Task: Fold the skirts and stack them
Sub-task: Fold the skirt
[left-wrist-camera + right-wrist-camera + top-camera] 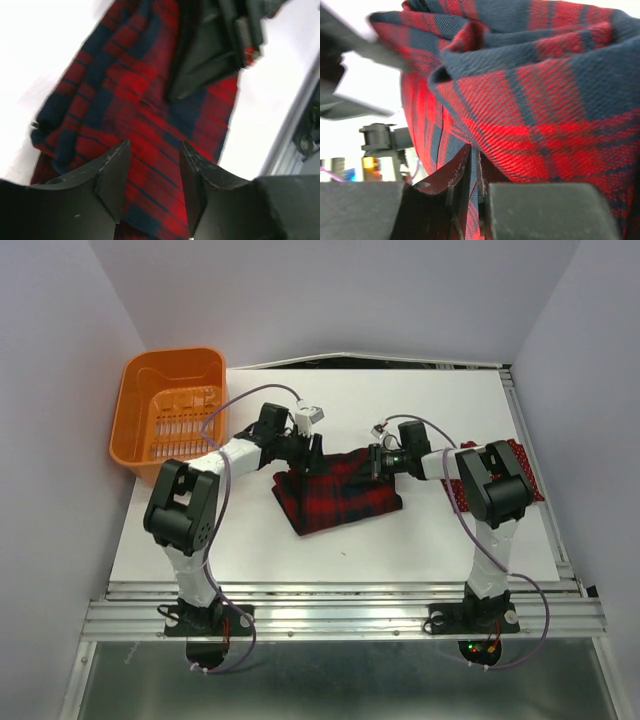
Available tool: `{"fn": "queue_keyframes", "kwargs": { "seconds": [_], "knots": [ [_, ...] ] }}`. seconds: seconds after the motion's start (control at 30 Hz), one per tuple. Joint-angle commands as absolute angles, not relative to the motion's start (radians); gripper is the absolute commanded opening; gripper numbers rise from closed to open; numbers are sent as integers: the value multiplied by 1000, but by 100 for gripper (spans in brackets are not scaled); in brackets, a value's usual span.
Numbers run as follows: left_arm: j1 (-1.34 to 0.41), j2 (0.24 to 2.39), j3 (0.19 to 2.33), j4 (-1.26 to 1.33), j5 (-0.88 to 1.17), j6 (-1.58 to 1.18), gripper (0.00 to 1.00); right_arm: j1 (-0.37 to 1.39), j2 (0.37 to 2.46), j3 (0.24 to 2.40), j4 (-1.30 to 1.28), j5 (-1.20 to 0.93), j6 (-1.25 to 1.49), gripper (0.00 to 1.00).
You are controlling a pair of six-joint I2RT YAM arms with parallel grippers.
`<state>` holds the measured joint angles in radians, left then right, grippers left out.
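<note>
Right wrist: plaid skirt (545, 125) within pincer (475, 162)

Orange plastic basket (130, 415), slotted floor visible, at the far-left corner of a white tabletop (400, 540); aluminium rails (340, 605) run along the tabletop's near edge, and plain pale walls (330, 300) enclose three sides.

Left arm (185, 510) and right arm (490, 490) share white links, black joints, purple cables (245, 395), black gripper fingers (112, 175).
</note>
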<state>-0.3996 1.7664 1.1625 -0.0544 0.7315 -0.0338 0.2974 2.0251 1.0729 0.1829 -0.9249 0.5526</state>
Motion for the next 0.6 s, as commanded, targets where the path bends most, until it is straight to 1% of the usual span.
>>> {"fn": "queue_keyframes", "kwargs": {
  "seconds": [0.0,0.1,0.13,0.23,0.3,0.37,0.47,0.5,0.53,0.57],
  "knots": [
    [-368,1931,1258,12,696,-116,52,269,2094,1100,216,-920,623,14],
    [-344,2025,1316,2,681,-117,50,256,2144,1103,215,-930,637,14],
    [-336,2086,1354,2,684,-114,50,243,2166,1104,215,-928,643,14],
    [-315,2207,1449,-101,698,-71,50,213,2197,1111,215,-930,650,14],
    [-308,2235,1468,-113,712,-34,50,202,2212,1115,213,-931,652,14],
    [-302,2244,1482,-121,735,-14,51,193,2204,1120,212,-928,644,14],
    [-302,2195,1508,-135,733,49,53,193,2146,1126,198,-916,626,15],
    [-302,2174,1520,-141,724,79,54,193,2105,1134,172,-913,609,16],
    [-302,2122,1528,-147,710,98,55,193,2079,1141,158,-910,601,20],
    [-302,2091,1535,-155,698,115,57,193,2051,1149,140,-908,601,22]
  ]
}}
